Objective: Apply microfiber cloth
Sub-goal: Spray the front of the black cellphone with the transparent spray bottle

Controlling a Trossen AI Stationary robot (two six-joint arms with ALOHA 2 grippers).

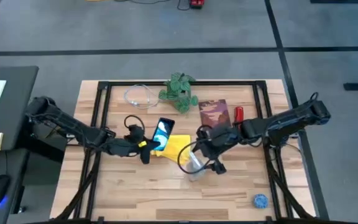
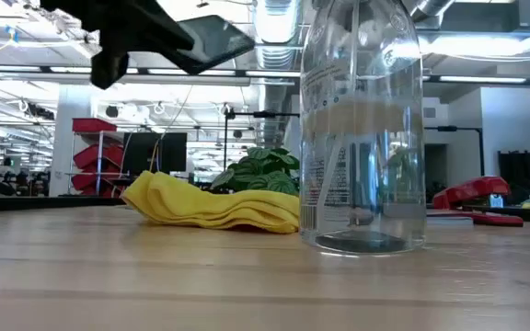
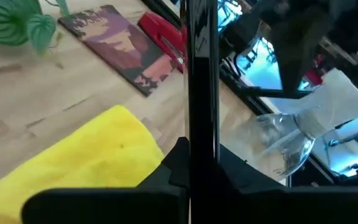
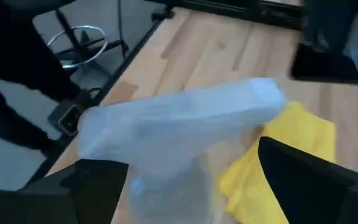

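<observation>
Tabletop: left jaws (image 1: 146, 147) seemingly gripping phone (image 1: 163, 133).

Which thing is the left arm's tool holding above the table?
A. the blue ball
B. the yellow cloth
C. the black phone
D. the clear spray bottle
C: the left tool is shut on the black phone, lifted edge-on, while the yellow cloth lies on the table beside the spray bottle at the right tool.

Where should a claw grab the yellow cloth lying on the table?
Probably pinch the raised fold of the microfiber cloth, coming from above. It lies bunched and humped there, so the fold offers fabric to grip, clear of the spray bottle.
</observation>
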